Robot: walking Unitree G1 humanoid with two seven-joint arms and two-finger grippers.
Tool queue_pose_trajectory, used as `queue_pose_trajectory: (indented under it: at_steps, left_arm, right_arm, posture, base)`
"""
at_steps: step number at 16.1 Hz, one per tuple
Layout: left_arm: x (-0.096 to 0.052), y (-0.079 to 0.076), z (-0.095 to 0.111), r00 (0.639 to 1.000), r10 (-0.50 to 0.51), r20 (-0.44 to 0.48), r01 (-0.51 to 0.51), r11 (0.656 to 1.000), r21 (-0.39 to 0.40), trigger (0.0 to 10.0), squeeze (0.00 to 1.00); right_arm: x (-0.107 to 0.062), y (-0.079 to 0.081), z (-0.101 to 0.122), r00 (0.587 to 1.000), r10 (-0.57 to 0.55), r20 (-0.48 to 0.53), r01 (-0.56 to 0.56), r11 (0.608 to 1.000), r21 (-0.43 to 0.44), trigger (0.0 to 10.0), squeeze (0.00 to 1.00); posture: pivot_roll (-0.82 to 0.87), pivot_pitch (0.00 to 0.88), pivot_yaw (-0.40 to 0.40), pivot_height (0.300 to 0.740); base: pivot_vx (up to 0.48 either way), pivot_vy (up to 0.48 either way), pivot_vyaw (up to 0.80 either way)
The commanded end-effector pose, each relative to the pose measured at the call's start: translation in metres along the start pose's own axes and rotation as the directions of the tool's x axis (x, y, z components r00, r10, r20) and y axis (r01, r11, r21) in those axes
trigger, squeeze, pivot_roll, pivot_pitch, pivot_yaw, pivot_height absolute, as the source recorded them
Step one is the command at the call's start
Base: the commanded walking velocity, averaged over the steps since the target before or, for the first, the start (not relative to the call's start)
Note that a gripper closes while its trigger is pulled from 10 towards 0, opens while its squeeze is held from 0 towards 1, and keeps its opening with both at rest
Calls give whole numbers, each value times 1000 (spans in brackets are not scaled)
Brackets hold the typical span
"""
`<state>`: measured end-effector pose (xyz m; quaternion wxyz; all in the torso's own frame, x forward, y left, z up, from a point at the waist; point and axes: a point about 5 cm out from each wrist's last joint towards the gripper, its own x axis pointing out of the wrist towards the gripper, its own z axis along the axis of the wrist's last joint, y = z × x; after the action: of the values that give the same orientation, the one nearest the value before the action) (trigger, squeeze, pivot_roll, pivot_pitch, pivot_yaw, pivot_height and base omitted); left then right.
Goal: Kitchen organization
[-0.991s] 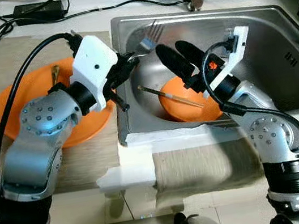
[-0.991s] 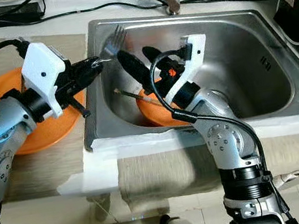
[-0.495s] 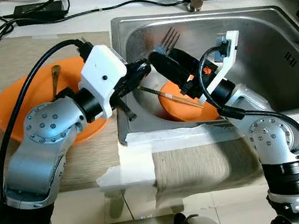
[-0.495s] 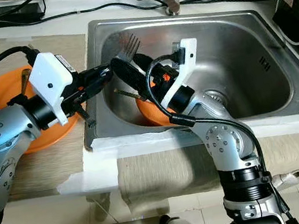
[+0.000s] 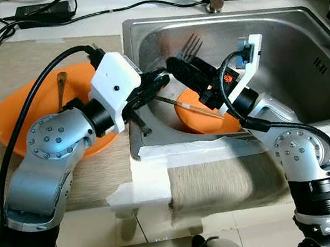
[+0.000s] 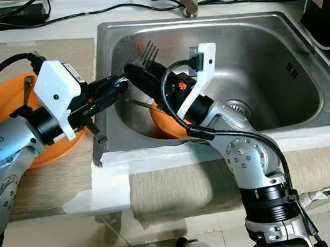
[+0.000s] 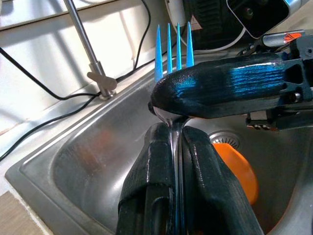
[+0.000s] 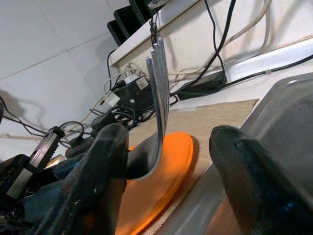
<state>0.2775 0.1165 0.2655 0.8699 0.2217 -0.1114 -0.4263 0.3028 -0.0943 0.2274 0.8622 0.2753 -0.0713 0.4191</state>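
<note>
While the left gripper (image 7: 172,147) holds the handle of the silver metal fork (image 5: 189,46) tightly between its closed jaws above the stainless steel sink (image 5: 301,31), the right gripper (image 8: 164,161) has its jaws spread wide on both sides of the fork's neck, not clamped on it. The fork's prongs point up toward the back wall of the sink, above the small orange bowl (image 5: 205,117) with a thin stick inside it. A big orange plate (image 5: 20,113) lies on the bench to the left of the sink.
</note>
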Motion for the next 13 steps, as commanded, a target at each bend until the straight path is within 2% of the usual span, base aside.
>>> queue_pose_trajectory:
  at_steps: [1, 13]
  left_arm:
    - [1, -8, 6, 999, -39, 31, 39, 999, 27, 0, 0]
    - [1, -7, 6, 999, -51, 19, 50, 998, 42, 0, 0]
  right_arm:
    - [-4, 0, 6, 1000, -3, 26, 3, 1000, -3, 0, 0]
    - [-3, -1, 5, 999, -14, 42, 13, 1000, 8, 0, 0]
  posture:
    - [-121, 159, -101, 740]
    - [-116, 161, -93, 740]
  base:
    - [0, 0, 0]
    - [0, 0, 0]
